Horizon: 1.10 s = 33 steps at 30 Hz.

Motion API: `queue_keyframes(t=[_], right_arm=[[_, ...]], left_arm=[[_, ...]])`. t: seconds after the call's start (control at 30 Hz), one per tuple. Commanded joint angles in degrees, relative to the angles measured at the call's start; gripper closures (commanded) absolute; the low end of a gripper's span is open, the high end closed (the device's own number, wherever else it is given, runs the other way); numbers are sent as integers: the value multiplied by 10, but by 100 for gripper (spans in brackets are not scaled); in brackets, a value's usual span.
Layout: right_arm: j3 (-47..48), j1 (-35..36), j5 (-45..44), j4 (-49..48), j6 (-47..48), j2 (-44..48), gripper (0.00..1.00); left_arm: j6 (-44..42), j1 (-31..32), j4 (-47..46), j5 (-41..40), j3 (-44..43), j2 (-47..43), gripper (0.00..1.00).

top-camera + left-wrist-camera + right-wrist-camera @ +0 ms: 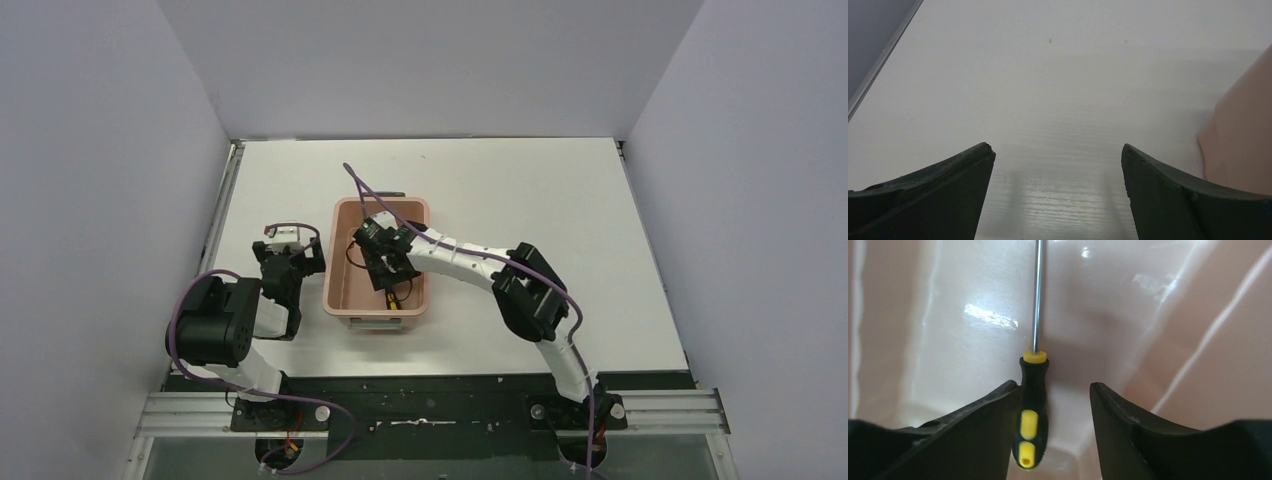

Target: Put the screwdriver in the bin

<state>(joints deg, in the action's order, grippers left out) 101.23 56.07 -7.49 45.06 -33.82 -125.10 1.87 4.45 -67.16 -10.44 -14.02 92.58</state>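
Note:
The screwdriver (1033, 405), black handle with yellow patches and a thin metal shaft, lies inside the salmon-pink bin (343, 258). Its handle rests against the left finger of my right gripper (1052, 390), with a clear gap to the right finger; the jaws stand open. In the top view the right gripper (388, 262) is down inside the bin, and the yellow handle end of the screwdriver (393, 298) shows near the bin's front wall. My left gripper (1058, 150) is open over bare table, just left of the bin (1243, 135). In the top view the left gripper (290, 258) sits beside the bin's left wall.
White walls enclose the table (520, 190) on three sides. A metal rail (225, 200) runs along the left edge. The right arm (520, 290) reaches across from the right, over the bin's right rim.

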Motion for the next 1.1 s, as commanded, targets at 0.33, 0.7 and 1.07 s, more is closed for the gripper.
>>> queue_keyframes(t=[0.33, 0.7, 1.07], right_arm=[[37, 29, -107, -88, 102, 217, 0], [-266, -91, -91, -325, 231, 445, 0], [-714, -333, -22, -672, 284, 621, 0]], left_arm=[[-4, -1, -23, 5, -5, -3, 3], [-3, -1, -23, 6, -5, -3, 3], [-3, -1, -23, 6, -5, -4, 3]])
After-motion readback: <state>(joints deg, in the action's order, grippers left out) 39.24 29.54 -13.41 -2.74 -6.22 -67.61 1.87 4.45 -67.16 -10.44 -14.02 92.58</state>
